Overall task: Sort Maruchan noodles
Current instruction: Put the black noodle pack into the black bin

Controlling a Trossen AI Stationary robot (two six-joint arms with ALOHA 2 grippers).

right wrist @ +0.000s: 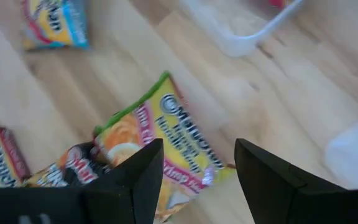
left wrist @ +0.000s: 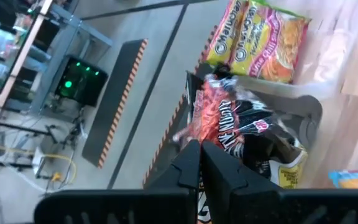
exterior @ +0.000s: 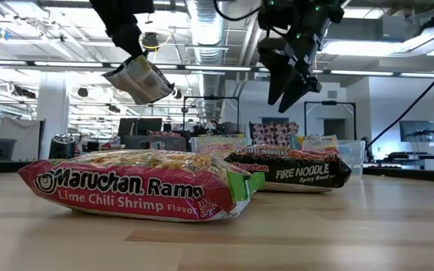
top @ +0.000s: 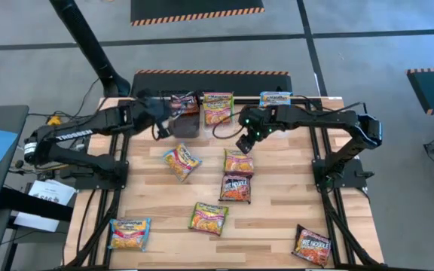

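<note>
Left gripper (exterior: 130, 60), upper left of the low view, is seen clamped on a raised noodle packet (exterior: 140, 81). Right gripper (top: 245, 143), upper centre of the high view, is held with fingers apart above a lime chili shrimp packet (top: 238, 162). Further packets are scattered across the wooden table (top: 277, 203); one light-blue packet (top: 129, 234) lies at the far edge.

Glossy plastic noodle packets (exterior: 138, 192), pale matt wooden table (top: 277, 218) — smooth, clear plastic tub (right wrist: 241, 28)
</note>
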